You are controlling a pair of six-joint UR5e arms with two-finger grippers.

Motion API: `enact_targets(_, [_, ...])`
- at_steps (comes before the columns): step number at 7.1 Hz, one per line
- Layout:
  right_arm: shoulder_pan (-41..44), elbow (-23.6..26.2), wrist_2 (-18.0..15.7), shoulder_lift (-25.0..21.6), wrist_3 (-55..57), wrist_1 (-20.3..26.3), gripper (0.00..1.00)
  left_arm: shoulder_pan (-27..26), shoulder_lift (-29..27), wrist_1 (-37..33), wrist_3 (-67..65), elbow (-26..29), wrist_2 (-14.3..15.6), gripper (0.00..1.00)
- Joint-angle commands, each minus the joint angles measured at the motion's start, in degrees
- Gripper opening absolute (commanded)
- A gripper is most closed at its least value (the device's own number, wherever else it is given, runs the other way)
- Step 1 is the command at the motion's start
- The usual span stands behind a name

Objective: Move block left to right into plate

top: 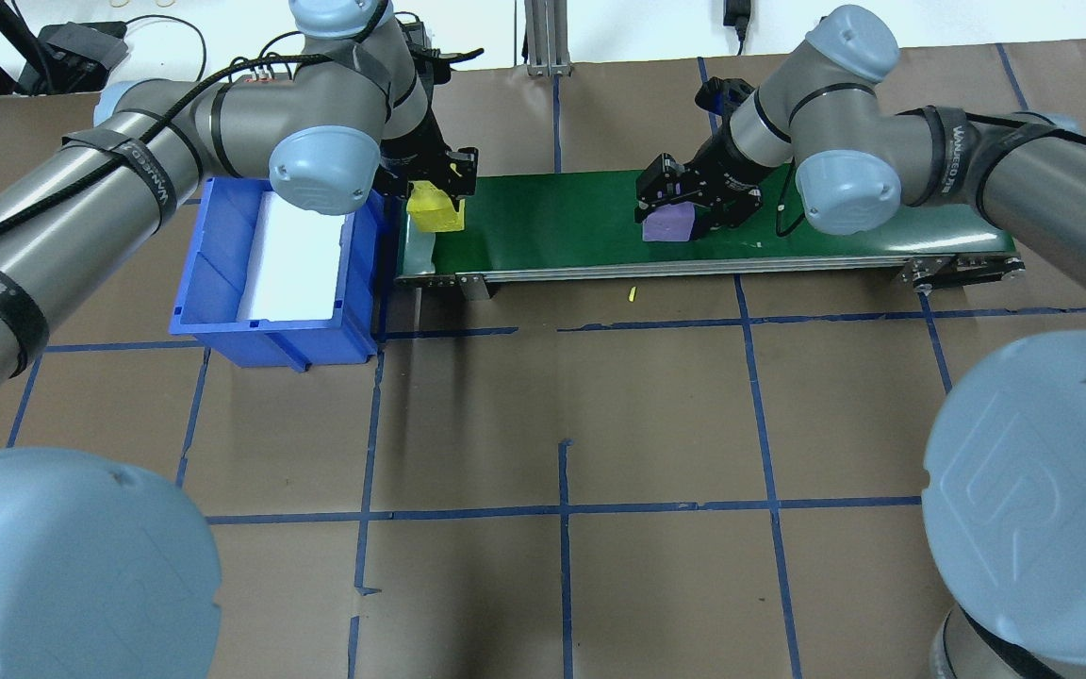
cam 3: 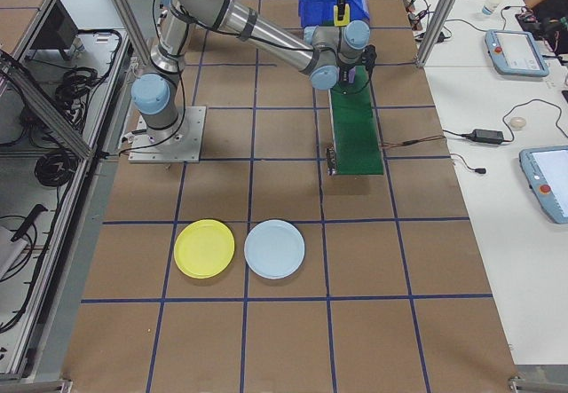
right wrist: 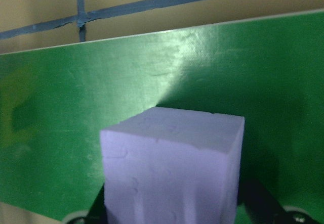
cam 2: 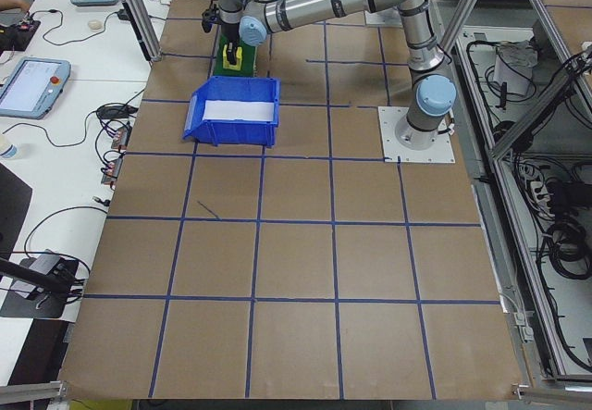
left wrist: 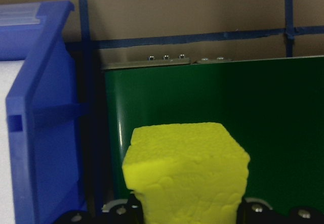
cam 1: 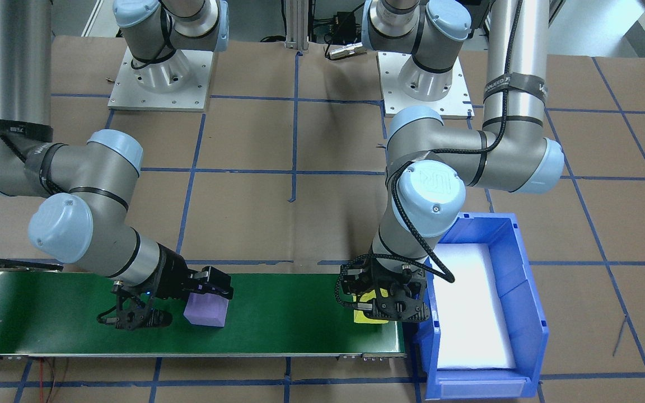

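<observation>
While both blocks sit on the green conveyor belt (top: 552,226), I'd call this an early stage: nothing has reached a plate. My left end effector (top: 437,193) is clenched on the yellow block (top: 436,209) at the belt's end beside the blue bin (top: 222,302). My right end effector (top: 680,203) grips the purple block (top: 667,224) further along the belt, which runs along the worktop's far edge. Still to do, as I judge it: lift, carry, and set a block down on a plate. Both plates lie well apart from the belt, near the worktop's right end. Count: two blocks, two plates, the yellow plate (cam 3: 204,248) and the light blue plate (cam 3: 274,249), one bin, one belt.
</observation>
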Motion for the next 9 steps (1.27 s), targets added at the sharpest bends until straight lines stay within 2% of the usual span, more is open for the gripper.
enact_targets(1, [-0.6, -3.4, -7.6, -0.6, -3.7, -1.4, 0.41, -0.1, -0.7, 1.0, 0.3, -0.1, -0.3, 0.37])
enact_targets(2, [-1.3, -4.6, -10.8, -3.1, -8.6, 1.9, 0.40, -0.1, -0.7, 1.0, 0.5, 0.0, -0.2, 0.38])
enact_targets(3, [-3.4, -4.2, -16.9, -6.6, -16.5, 4.2, 0.40, -0.1, -0.6, 1.0, 0.3, 0.0, 0.0, 0.40])
enact_targets(4, [-7.0, -3.2, -21.9, -10.0, -27.6, 6.6, 0.41, -0.1, -0.6, 1.0, 0.3, -0.2, 0.3, 0.63])
enact_targets(5, [-12.8, -0.9, -25.6, -12.5, -38.0, 8.3, 0.41, -0.2, -0.6, 1.0, 0.3, -0.2, 0.3, 0.91])
enact_targets(7, [-29.1, 4.1, -26.6, -15.1, -60.5, 8.4, 0.40, -0.2, 1.4, 0.3, -0.1, -0.1, 0.5, 1.00])
enact_targets(9, [-42.6, 6.5, -26.6, -14.6, -75.3, 8.4, 0.41, -0.2, 9.9, -8.4, -0.2, 0.6, 0.3, 1.00])
